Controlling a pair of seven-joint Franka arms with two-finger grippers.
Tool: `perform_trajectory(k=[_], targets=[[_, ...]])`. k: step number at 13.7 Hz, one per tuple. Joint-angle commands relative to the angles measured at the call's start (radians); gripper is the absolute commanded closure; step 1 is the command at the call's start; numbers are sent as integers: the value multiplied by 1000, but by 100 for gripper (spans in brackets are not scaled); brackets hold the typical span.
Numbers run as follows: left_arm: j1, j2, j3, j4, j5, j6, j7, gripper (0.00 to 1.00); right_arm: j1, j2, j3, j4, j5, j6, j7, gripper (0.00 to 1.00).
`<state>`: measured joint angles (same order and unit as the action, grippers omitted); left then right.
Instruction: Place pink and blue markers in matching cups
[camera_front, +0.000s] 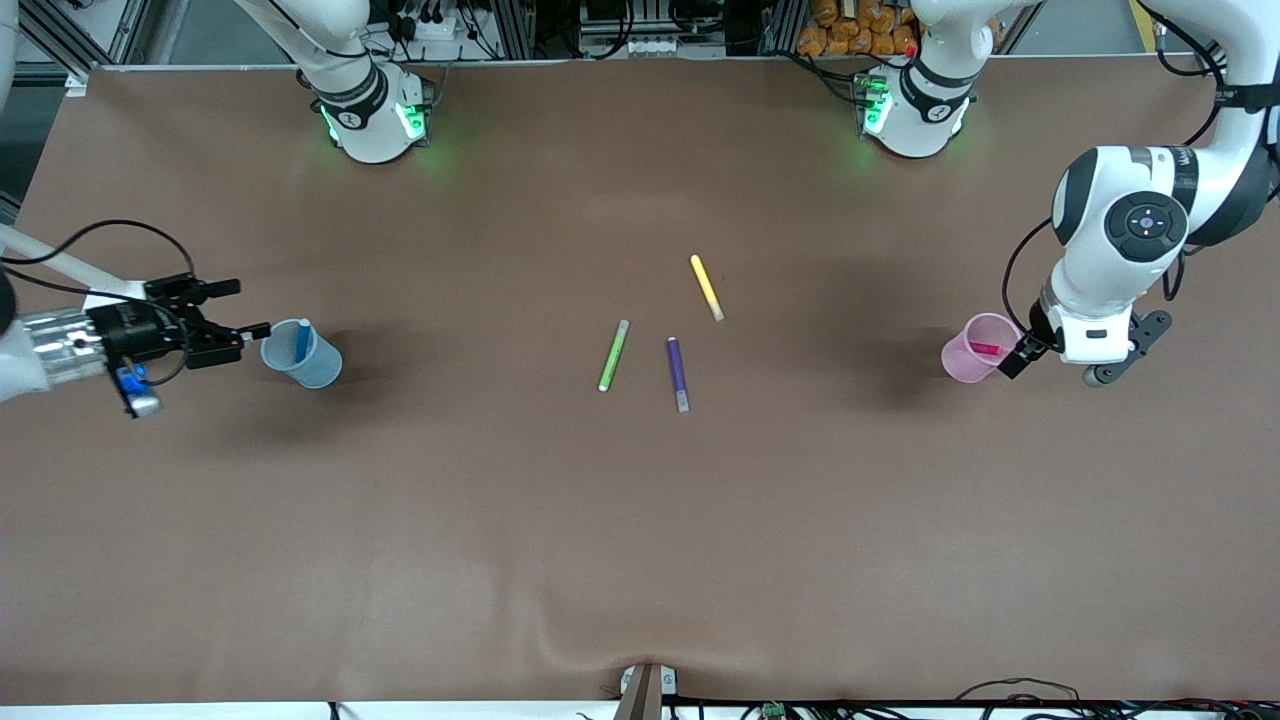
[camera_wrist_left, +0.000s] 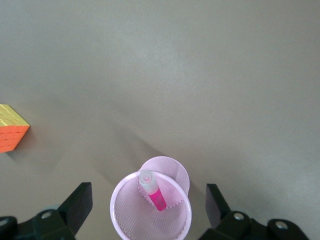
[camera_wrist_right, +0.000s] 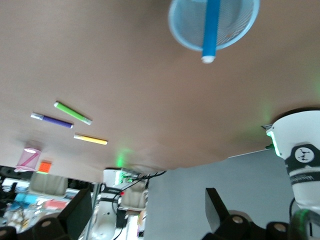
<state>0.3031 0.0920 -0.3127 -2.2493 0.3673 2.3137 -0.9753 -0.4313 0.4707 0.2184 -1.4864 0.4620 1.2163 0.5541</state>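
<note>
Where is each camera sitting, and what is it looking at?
Front view: high across the table, facing both arms; shows blue cup, pink cup.
Left wrist view: on the left arm, looking down; open left gripper straddles the pink cup.
Right wrist view: on the right arm, tilted; open right gripper.
Shared: blue marker.

Right arm comes in low from its end of the table, forearm near level, wrist turned sideways; right gripper (camera_front: 235, 310) points toward table centre, fingers (camera_wrist_right: 75, 212) spread wide, nothing between them.

Left arm bent at elbow, wrist pointing straight down; left gripper (camera_wrist_left: 147, 207) fingers (camera_wrist_left: 77, 205) likewise spread wide, empty.
</note>
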Motion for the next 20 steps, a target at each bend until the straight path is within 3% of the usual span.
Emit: perform_trajectory(k=[1, 4, 11, 16, 20], targets=[[7, -9, -37, 86, 2, -126, 1, 0, 54, 8, -2, 156, -84, -47, 30, 0], [7, -8, -51, 157, -24, -198, 23, 0, 140, 14, -5, 360, -225, -132, 20, 0], [16, -17, -49, 324, -139, -379, 173, 0, 180, -21, 10, 429, -258, -133, 13, 0], [34, -26, -37, 497, -203, -514, 349, 0, 289, -26, -131, 495, -310, -135, -43, 0], [88, -24, -36, 594, -258, -612, 576, 0, 319, -86, -180, 474, -312, -165, -40, 0]])
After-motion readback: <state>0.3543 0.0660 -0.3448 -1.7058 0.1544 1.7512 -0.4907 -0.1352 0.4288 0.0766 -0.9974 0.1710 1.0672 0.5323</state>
